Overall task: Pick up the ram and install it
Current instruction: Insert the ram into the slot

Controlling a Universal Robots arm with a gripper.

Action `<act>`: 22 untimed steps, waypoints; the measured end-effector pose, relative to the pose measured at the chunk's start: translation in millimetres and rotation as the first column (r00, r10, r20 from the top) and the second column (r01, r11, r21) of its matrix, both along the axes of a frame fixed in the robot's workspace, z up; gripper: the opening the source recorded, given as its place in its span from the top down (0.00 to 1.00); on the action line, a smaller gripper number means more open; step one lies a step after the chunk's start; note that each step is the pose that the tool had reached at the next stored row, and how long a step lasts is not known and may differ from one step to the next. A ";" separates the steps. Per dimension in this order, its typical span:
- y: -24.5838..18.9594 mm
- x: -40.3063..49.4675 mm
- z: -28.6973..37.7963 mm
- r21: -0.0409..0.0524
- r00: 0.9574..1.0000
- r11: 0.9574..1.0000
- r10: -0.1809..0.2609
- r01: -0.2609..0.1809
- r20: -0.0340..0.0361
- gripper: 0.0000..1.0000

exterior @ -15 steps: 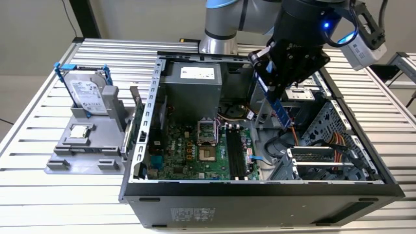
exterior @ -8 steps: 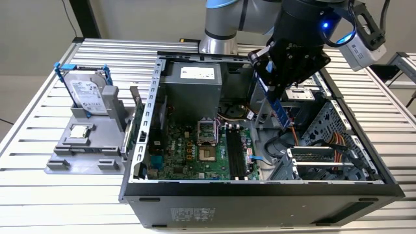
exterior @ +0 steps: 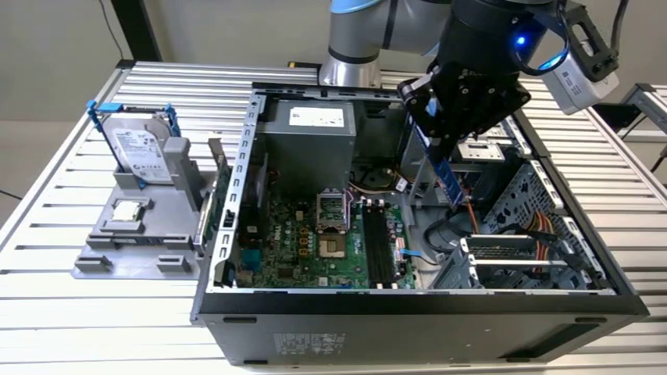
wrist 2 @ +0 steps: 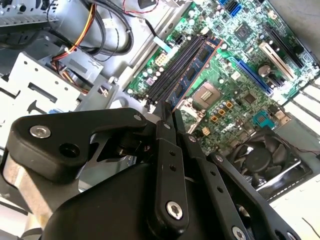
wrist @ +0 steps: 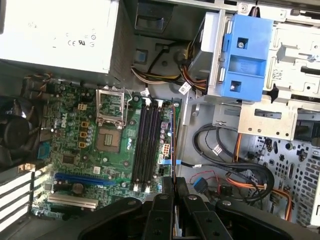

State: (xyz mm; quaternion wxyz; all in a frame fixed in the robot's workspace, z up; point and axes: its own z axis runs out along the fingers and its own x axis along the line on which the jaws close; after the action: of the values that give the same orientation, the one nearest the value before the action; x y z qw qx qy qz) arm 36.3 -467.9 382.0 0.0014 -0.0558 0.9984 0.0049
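Black multi-link gripper (exterior: 451,160) hanging over the open black computer case (exterior: 417,305), toward its far right side in the exterior view. Fingers pinched together on the long, narrow blue circuit-board ram stick (exterior: 446,173) — held near its middle, long axis roughly level, both ends free above the cables beside the green motherboard (exterior: 312,242). In the second wrist view, stick (wrist 2: 192,70) seen nearly edge-on, running out from the clenched fingertips (wrist 2: 164,112) roughly parallel to the row of long black memory slots (wrist 2: 175,67). In the first wrist view, slots (wrist: 147,145) ahead of the gripper (wrist: 174,187), stick a thin edge (wrist: 173,140) just beside the slot row on the drive-bay side. Stick well apart from the slots, nothing seated. Judged: carry phase, ram lifted and over the case, not yet level with or pressed into a slot. Grey fixture tray (exterior: 136,242) with hard drive near the slatted metal tabletop's (exterior: 62,328) left edge, well away.
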 end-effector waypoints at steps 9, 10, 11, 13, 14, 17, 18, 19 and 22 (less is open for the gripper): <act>0.0 0.0 -1.5 0.000 1.000 1.000 -0.009 0.009 0.000 1.00; 0.0 0.0 -1.7 0.000 1.000 1.000 -0.009 0.009 0.000 1.00; 0.0 0.0 -1.9 0.000 1.000 1.000 -0.009 0.009 0.000 1.00; 0.0 0.0 -2.4 0.000 1.000 1.000 -0.009 0.009 0.000 1.00; 0.0 0.0 -2.7 0.001 1.000 1.000 -0.009 0.009 0.000 1.00; 0.0 0.0 -3.6 0.000 1.000 1.000 -0.009 0.009 0.000 1.00; 0.0 0.0 -3.9 0.000 1.000 1.000 -0.009 0.009 0.000 1.00; 0.0 0.0 -4.2 0.000 1.000 1.000 -0.010 0.010 0.000 1.00; 0.0 0.0 -5.1 0.000 1.000 1.000 -0.010 0.010 0.000 1.00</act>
State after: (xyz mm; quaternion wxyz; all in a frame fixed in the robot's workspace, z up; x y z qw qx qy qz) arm 36.3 -467.9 377.0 0.0014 -0.0506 0.9987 0.0051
